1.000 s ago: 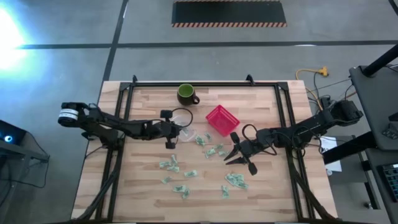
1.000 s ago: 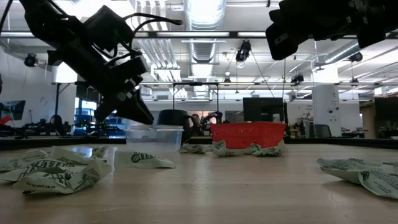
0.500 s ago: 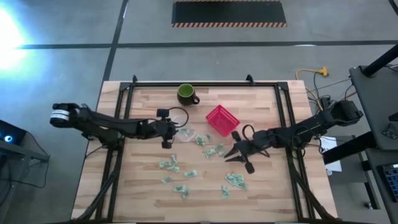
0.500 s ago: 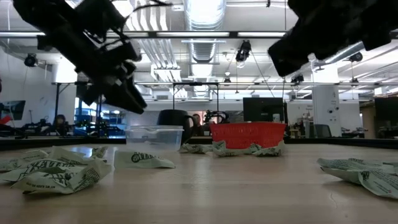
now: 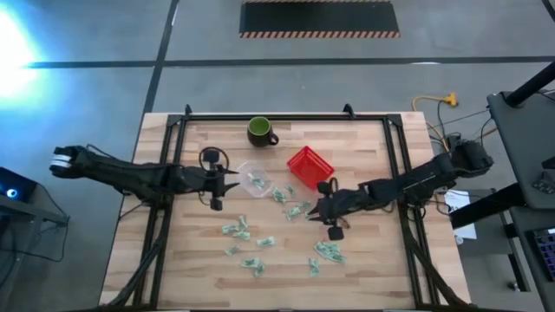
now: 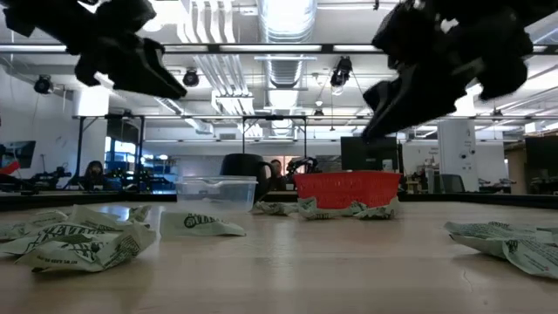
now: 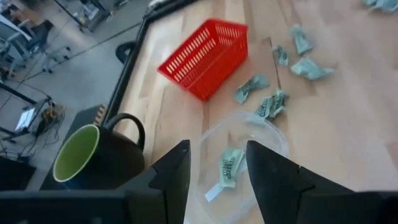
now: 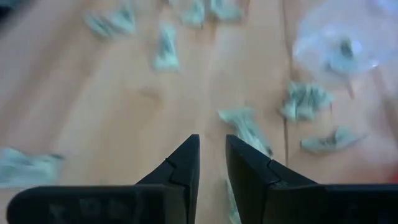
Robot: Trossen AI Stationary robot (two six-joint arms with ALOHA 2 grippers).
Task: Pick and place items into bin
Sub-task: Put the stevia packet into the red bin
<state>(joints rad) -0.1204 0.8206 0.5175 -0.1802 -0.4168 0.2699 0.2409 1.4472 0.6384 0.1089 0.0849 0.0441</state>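
One wrapper (image 7: 231,167) lies in the clear bin (image 7: 239,163); many remain on the tabletop (image 5: 373,260). Left end effector (image 7: 217,163) open, empty; right end effector (image 8: 212,155) slightly parted, empty.

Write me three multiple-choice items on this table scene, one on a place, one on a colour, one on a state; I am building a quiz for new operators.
1. Where does the clear tub sit?
A. Between the mug and the scattered wrappers
B. Inside the basket
C. Off the table

2. What colour is the basket?
A. Blue
B. Red
C. Yellow

3. What is in the tub?
A. Nothing
B. The mug
C. One wrapper

Answers:
1. A, the high view shows it below the mug, above the wrappers.
2. B, red in every view.
3. C, the left wrist view shows one wrapper inside, beyond the empty, open left hand.
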